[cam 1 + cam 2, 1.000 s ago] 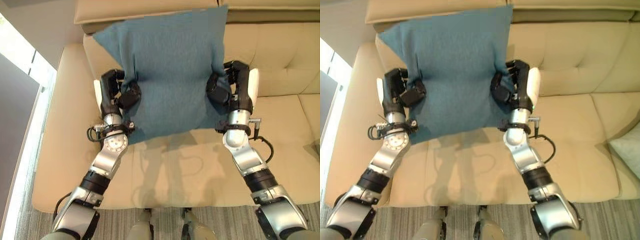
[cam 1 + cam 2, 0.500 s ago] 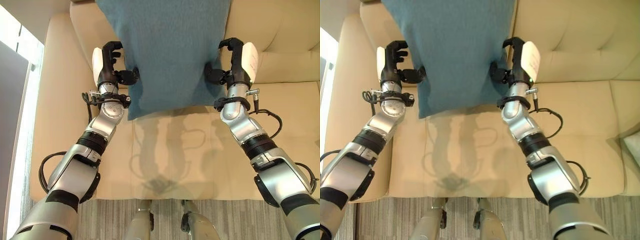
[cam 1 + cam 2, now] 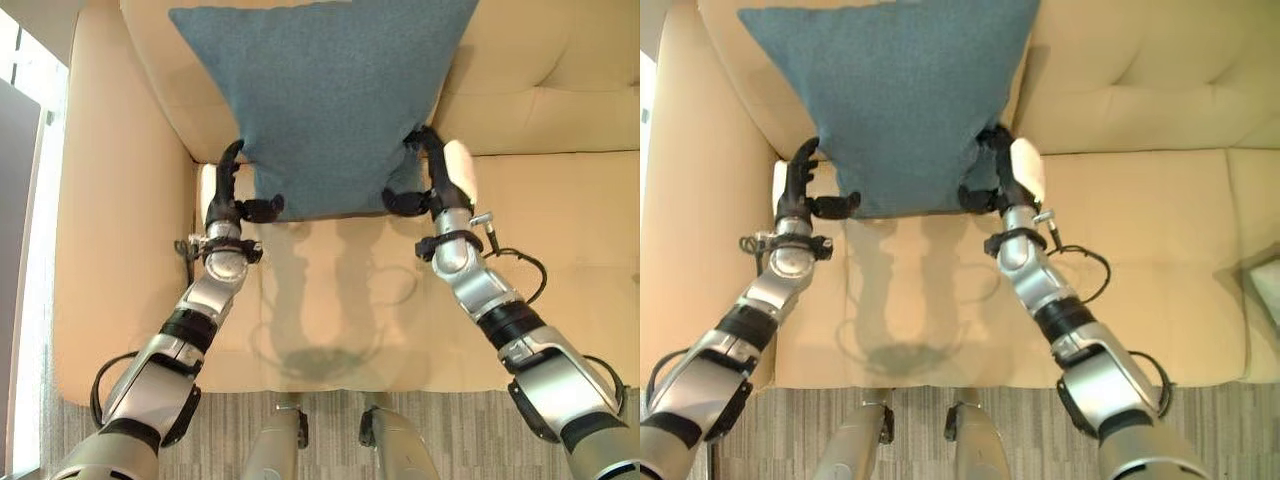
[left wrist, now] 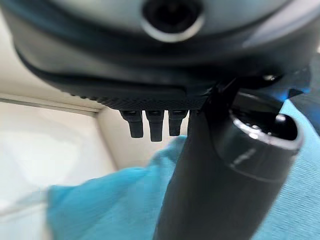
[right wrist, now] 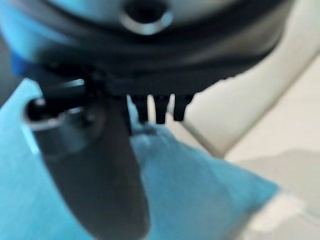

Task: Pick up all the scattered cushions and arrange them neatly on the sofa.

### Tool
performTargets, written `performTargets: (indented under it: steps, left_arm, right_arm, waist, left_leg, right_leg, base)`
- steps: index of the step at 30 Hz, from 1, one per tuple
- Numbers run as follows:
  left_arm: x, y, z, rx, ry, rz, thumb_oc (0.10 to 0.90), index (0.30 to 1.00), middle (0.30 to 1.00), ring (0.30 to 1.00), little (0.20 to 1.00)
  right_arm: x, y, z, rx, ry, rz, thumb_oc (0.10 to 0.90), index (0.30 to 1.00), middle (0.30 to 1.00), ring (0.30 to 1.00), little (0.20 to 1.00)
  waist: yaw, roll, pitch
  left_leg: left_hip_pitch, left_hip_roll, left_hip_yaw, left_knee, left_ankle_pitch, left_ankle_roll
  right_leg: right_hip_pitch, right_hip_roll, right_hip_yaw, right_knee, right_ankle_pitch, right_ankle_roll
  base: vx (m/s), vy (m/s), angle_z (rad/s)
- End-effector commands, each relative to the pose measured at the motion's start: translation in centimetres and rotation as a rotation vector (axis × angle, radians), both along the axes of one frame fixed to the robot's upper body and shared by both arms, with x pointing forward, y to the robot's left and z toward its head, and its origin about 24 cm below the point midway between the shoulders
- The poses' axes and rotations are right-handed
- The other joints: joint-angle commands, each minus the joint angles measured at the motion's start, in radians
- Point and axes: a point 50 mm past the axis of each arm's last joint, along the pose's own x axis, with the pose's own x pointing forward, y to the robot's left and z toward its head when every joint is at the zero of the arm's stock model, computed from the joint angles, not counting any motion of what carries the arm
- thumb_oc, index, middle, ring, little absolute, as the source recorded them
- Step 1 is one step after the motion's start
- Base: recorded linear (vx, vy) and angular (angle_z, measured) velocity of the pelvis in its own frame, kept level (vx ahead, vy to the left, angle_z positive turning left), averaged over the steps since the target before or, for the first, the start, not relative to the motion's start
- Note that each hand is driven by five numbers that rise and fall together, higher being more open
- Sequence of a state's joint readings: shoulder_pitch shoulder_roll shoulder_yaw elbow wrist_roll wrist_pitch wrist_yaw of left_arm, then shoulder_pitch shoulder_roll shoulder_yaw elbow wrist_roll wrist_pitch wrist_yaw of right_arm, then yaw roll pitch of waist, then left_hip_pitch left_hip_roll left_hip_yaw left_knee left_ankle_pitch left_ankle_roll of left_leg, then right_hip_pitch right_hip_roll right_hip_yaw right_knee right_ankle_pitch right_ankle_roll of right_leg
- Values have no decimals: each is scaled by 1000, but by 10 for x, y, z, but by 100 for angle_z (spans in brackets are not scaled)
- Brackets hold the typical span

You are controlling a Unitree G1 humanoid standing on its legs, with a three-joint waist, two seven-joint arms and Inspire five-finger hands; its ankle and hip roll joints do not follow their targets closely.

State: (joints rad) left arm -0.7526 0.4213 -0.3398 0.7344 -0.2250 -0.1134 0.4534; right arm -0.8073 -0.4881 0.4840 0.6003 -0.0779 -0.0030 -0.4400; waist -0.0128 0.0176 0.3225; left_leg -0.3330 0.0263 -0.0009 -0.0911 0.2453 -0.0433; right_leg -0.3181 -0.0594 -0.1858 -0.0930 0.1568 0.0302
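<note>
Teal square fabric cushion [image 3: 322, 100] stands propped against the backrest of the cream upholstered sofa [image 3: 560, 120], at the sofa's left end beside its armrest, with its lower edge on the seat. The left hand [image 3: 225, 197] is at the cushion's lower left corner and the right hand [image 3: 440, 180] at its lower right corner. In the head views each hand's thumb reaches inward across the front of the cushion's bottom edge while the fingers lie along its side, but both hands are open, letting go of the cloth. The left wrist view adds a close look: the thumb lies over the teal cloth, and the fingers [image 4: 150, 127] extend past it toward the pale sofa back. The right wrist view shows the same on its side, thumb on cloth, fingers [image 5: 160, 110] short and straight beyond. At the right edge of the right eye view a pale grey cushion [image 3: 1265, 290] shows on the seat.
</note>
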Motion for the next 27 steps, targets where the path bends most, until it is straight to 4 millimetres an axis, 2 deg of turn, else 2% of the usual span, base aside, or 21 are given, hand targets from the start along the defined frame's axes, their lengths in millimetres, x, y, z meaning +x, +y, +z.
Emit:
performTargets:
  steps: [1, 2, 4, 6, 7, 8, 9, 10, 13, 14, 15, 16, 17, 18, 19, 20, 21, 22, 24, 25, 27]
  left_arm:
    - [-1, 18, 16, 29, -89, 28, 800, 900, 900, 900, 900]
    - [-14, 35, 2, -5, -74, 55, 800, 900, 900, 900, 900]
    - [-14, 35, 2, -5, -73, 55, 800, 900, 900, 900, 900]
    - [-34, 53, -12, -27, -70, 68, 800, 900, 900, 900, 900]
    - [-42, 58, -20, -32, -55, 70, 800, 900, 900, 900, 900]
    - [-43, 58, -20, -32, -53, 70, 800, 900, 900, 900, 900]
    - [-61, 66, -35, -39, -28, 75, 800, 900, 900, 900, 900]
    - [-71, 69, -47, -56, 0, 79, 800, 900, 900, 900, 900]
    - [-104, 80, -87, -126, 122, 119, 800, 900, 900, 900, 900]
    - [-118, 82, -106, -187, 188, 135, 800, 900, 900, 900, 900]
    - [-131, 84, -122, -204, 255, 149, 800, 900, 900, 900, 900]
    - [-131, 84, -122, -204, 255, 148, 800, 900, 900, 900, 900]
    - [-157, 86, -154, -215, 400, 174, 800, 900, 900, 900, 900]
    - [-157, 85, -154, -215, 400, 174, 800, 900, 900, 900, 900]
    - [-188, 85, -186, -219, 562, 197, 800, 900, 900, 900, 900]
    - [-207, 82, -205, -256, 654, 225, 800, 900, 900, 900, 900]
    - [-207, 82, -205, -256, 654, 225, 800, 900, 900, 900, 900]
    - [-230, 75, -224, -282, 761, 226, 800, 900, 900, 900, 900]
    - [-236, 70, -231, -298, 795, 223, 800, 900, 900, 900, 900]
    - [-250, 62, -244, -296, 882, 214, 800, 900, 900, 900, 900]
    - [-262, 56, -253, -320, 939, 224, 800, 900, 900, 900, 900]
  right_arm:
    - [-5, 11, 34, 44, -185, 86, 800, 900, 900, 900, 900]
    - [-15, -15, 22, 49, -165, 41, 800, 900, 900, 900, 900]
    - [-15, -15, 22, 49, -164, 41, 800, 900, 900, 900, 900]
    - [-33, -50, 4, 69, -121, -20, 800, 900, 900, 900, 900]
    - [-41, -60, -4, 74, -101, -36, 800, 900, 900, 900, 900]
    - [-41, -60, -4, 74, -100, -36, 800, 900, 900, 900, 900]
    - [-58, -83, -21, 80, -49, -86, 800, 900, 900, 900, 900]
    - [-68, -97, -32, 73, -13, -121, 800, 900, 900, 900, 900]
    - [-96, -127, -66, 85, 116, -219, 800, 900, 900, 900, 900]
    - [-105, -134, -79, 84, 162, -250, 800, 900, 900, 900, 900]
    - [-113, -139, -93, 100, 218, -276, 800, 900, 900, 900, 900]
    - [-113, -139, -93, 100, 218, -276, 800, 900, 900, 900, 900]
    - [-130, -145, -118, 136, 303, -316, 800, 900, 900, 900, 900]
    - [-130, -145, -118, 136, 302, -317, 800, 900, 900, 900, 900]
    - [-147, -149, -142, 157, 394, -354, 800, 900, 900, 900, 900]
    - [-157, -150, -157, 171, 451, -379, 800, 900, 900, 900, 900]
    - [-157, -150, -157, 171, 450, -379, 800, 900, 900, 900, 900]
    - [-170, -149, -175, 171, 534, -392, 800, 900, 900, 900, 900]
    - [-174, -148, -182, 175, 568, -402, 800, 900, 900, 900, 900]
    - [-185, -146, -198, 168, 641, -418, 800, 900, 900, 900, 900]
    - [-192, -143, -211, 159, 709, -417, 800, 900, 900, 900, 900]
  waist:
    - [24, -12, -79]
    - [21, -11, -87]
    - [21, -11, -88]
    - [15, -11, -101]
    - [13, -11, -105]
    - [14, -11, -105]
    - [11, -11, -112]
    - [9, -11, -114]
    - [5, -11, -119]
    - [4, -11, -120]
    - [2, -11, -123]
    - [2, -10, -124]
    - [-1, -11, -130]
    - [-1, -10, -132]
    - [-5, -6, -138]
    - [-6, -5, -136]
    - [-6, -4, -137]
    - [-6, -4, -130]
    - [-7, -6, -125]
    - [-12, -24, -108]
    - [-13, -34, -106]
  left_leg:
    - [2, -13, 19, 4, -145, -17]
    - [22, -10, 24, 4, -147, -17]
    - [22, -10, 24, 4, -147, -17]
    - [46, -9, 30, 4, -151, -17]
    - [55, -8, 31, 4, -152, -17]
    - [55, -8, 32, 4, -152, -17]
    - [74, -7, 35, 4, -155, -18]
    - [81, -6, 36, 4, -154, -19]
    - [102, -4, 40, 4, -154, -19]
    - [111, -3, 42, 4, -152, -19]
    - [118, -2, 46, 4, -150, -18]
    - [115, -1, 45, 4, -147, -18]
    - [133, 3, 53, 4, -149, -16]
    - [129, 3, 53, 4, -147, -16]
    - [148, 9, 62, 4, -144, -15]
    - [163, 12, 70, 4, -144, -15]
    - [160, 12, 70, 4, -142, -15]
    - [183, 14, 77, 14, -143, -10]
    - [174, 15, 76, 57, -148, -10]
    - [164, 7, 89, 173, -222, -5]
    - [183, -15, 79, 278, -269, 1]
  right_leg:
    - [27, 22, 0, 116, -210, 30]
    - [48, 26, -1, 112, -213, 27]
    - [48, 27, -1, 111, -213, 27]
    - [78, 31, -1, 101, -215, 25]
    - [90, 33, -2, 98, -217, 25]
    - [91, 33, -2, 98, -216, 25]
    - [115, 35, -3, 91, -219, 24]
    - [129, 35, -5, 85, -221, 24]
    - [164, 40, -10, 64, -221, 24]
    - [179, 42, -10, 54, -219, 24]
    - [192, 45, -9, 44, -217, 24]
    - [189, 46, -9, 43, -213, 24]
    - [214, 50, -6, 27, -212, 25]
    - [211, 51, -7, 26, -209, 25]
    - [234, 56, -4, 12, -210, 25]
    - [250, 55, -3, 10, -214, 25]
    - [248, 55, -3, 9, -212, 25]
    - [268, 54, 1, 13, -220, 21]
    - [269, 49, -2, 18, -219, 18]
    - [261, 26, -4, 47, -219, 9]
    - [259, 14, -2, 63, -212, 5]
  base:
    - [-14, -6, -11]
    - [-11, -4, -14]
    - [-6, -2, -6]
    - [-1, -11, -3]
    - [0, -15, -9]
    - [-4, -32, -10]
    - [-18, -42, -1]
    - [-27, -59, 1]
    - [-51, -59, 5]
    - [-62, -72, 0]
    - [-56, -46, 0]
    - [-69, -63, 0]
    - [-52, -38, 1]
    - [-80, -77, 0]
    - [-93, -63, 1]
    - [-92, -64, 3]
    - [-122, -55, 1]
    - [-120, -45, 3]
    - [-176, -45, 2]
    - [-295, -35, 9]
    - [-236, -25, 16]
